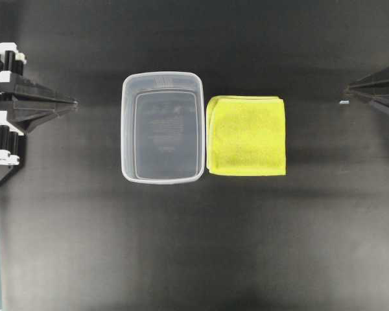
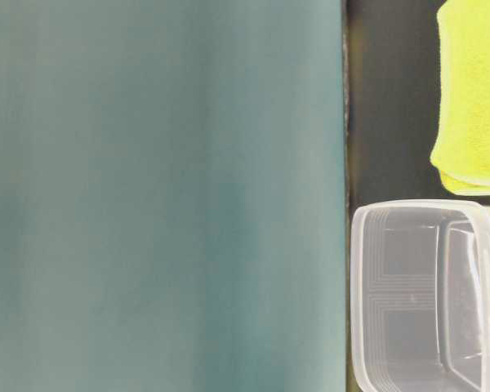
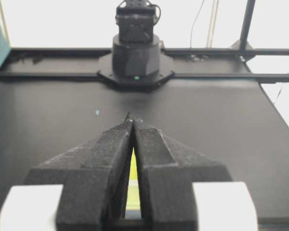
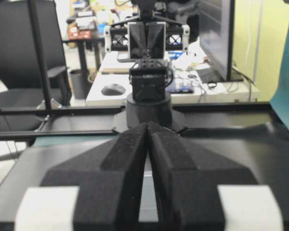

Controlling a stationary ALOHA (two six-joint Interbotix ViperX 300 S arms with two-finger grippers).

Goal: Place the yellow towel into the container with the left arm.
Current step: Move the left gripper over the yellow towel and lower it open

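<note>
The yellow towel lies flat and folded on the black table, right beside the right wall of the container. The clear tub stands upright and empty at the table's middle. Both also show in the table-level view, towel and container. My left gripper is shut and empty at the far left edge, well away from the tub. A yellow sliver of towel shows through the gap behind its tips. My right gripper is shut and empty at the far right edge, also seen in its wrist view.
A teal panel fills the left of the table-level view. The opposite arm bases stand at the far table ends in the left wrist view and the right wrist view. A chair and cluttered desk lie beyond the table.
</note>
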